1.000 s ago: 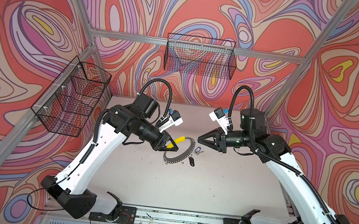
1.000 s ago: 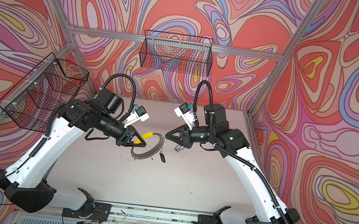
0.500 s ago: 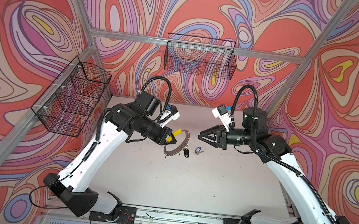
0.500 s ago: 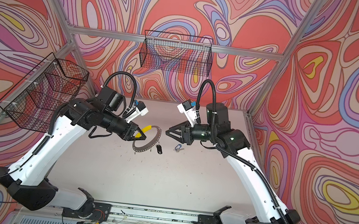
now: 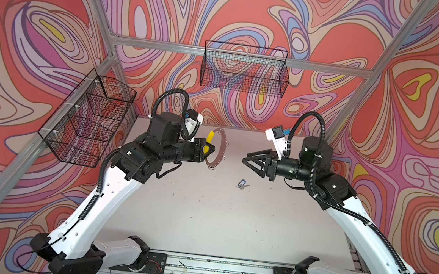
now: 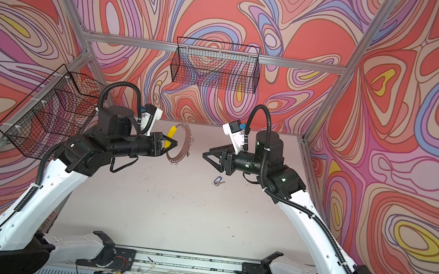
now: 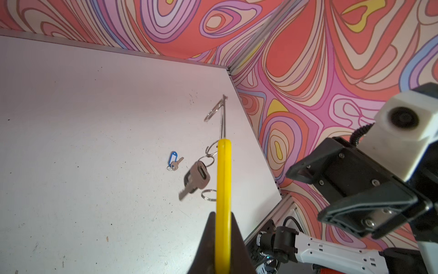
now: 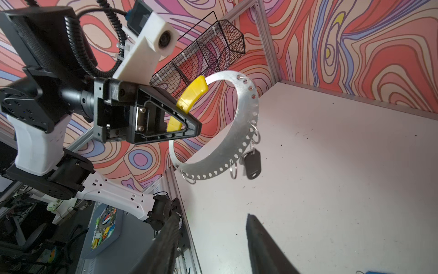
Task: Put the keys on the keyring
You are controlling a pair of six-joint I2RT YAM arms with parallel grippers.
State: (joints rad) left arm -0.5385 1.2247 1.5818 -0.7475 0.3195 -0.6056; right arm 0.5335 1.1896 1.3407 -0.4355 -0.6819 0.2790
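Nearest the front, the blue-tagged key [image 5: 241, 183] lies flat on the table [image 5: 202, 213]. It sits below the keyring [image 8: 244, 102] and off toward its right, well apart from it and touched by nothing. Farther back, the right gripper [image 5: 248, 161] hangs above the table to the right of the keyring, pointing at it across a clear gap. Its jaws stand partly apart and hold nothing. About level with it, the left gripper [image 5: 210, 150] is clamped tight on the yellow part [image 8: 192, 95] of the keyring, on the hoop's left side. It holds the whole hoop upright in the air, clear of the table. The black-tagged key [image 8: 252, 163] hangs from the keyring's lower edge, on the side away from the yellow part, beside a few bare wire rings [image 8: 233, 170] dangling along the same edge. Beyond the keyring, a long wire basket [image 5: 245, 72] is mounted on the back wall. A second, divided basket [image 5: 88, 117] is fixed to the side wall far to the keyring's left.
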